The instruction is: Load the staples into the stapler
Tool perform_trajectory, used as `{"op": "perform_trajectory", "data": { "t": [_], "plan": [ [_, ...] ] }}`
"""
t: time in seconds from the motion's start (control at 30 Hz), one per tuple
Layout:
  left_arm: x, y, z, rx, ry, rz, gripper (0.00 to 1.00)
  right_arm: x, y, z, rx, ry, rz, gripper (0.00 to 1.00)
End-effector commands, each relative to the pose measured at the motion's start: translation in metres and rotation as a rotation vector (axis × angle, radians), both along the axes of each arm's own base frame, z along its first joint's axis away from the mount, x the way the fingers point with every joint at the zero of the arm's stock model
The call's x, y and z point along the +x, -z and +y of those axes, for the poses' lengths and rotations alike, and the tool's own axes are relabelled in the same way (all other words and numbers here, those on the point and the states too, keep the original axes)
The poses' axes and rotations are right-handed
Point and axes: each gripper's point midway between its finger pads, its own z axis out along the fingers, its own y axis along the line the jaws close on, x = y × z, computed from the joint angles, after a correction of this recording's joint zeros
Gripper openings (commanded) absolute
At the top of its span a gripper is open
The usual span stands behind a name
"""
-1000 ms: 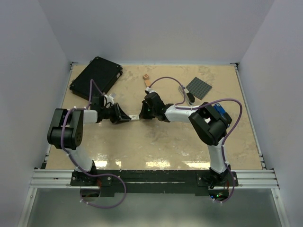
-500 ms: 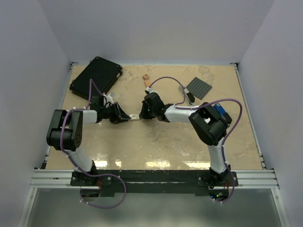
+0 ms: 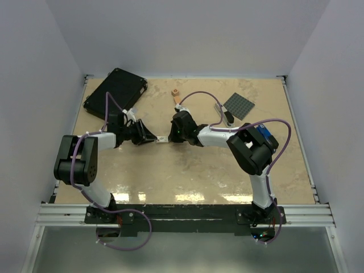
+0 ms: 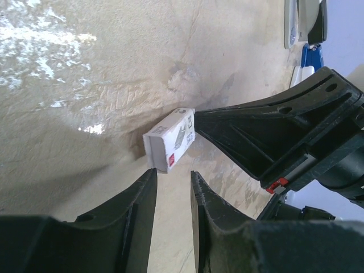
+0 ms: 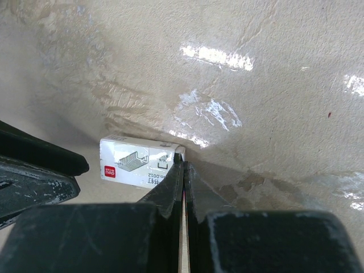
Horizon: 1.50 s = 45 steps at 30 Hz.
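1. Writing: the small white cardboard box of staples carries a line drawing of a staple strip, a red brand tag too small to read for certain, and the digits "0012" printed upside down in the right wrist view.
2. The box lies flat on the beige marbled table, mid-table, between the two grippers.
3. Left gripper: fingers parted by a narrow gap with nothing between them. The box sits just beyond the tips, its near corner close to one fingertip; contact can't be made out.
4. Right gripper: fingers pressed together, tips pinching the box's end.
5. Slim silver metal stapler with black top: lies far right on the table, just beside a dark grey square studded plate, well apart from both grippers.
6. Against a second ago: the left fingers have spread slightly, and the left wrist has shifted a little toward the far side. The box, right arm and stapler are unchanged.
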Motion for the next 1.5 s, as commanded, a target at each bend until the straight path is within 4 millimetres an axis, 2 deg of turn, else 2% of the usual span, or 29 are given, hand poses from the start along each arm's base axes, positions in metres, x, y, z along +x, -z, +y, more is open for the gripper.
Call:
{"op": "perform_trajectory", "data": {
  "t": [0.0,0.43,0.87,1.13,1.3,1.47],
  "plan": [
    [0.001,-0.014,-0.010,-0.029,0.030,-0.051,0.34,0.010,-0.029,0.002,-0.009,0.015,-0.071,0.00],
    [0.014,-0.001,-0.007,0.011,-0.021,-0.026,0.32,0.009,-0.032,0.008,-0.024,0.008,-0.086,0.00],
    [0.016,0.009,-0.007,0.017,-0.013,-0.003,0.29,0.008,-0.034,0.015,-0.028,-0.003,-0.098,0.00],
    [0.016,0.011,-0.008,0.009,-0.010,0.003,0.18,0.008,-0.036,0.017,-0.023,-0.004,-0.102,0.00],
    [0.015,0.011,-0.010,-0.002,-0.006,0.006,0.00,0.006,-0.031,0.013,-0.050,-0.003,-0.089,0.00],
    [0.013,0.009,-0.012,-0.032,-0.001,0.008,0.00,0.008,-0.032,0.008,-0.077,0.005,-0.098,0.00]
  ]
}}
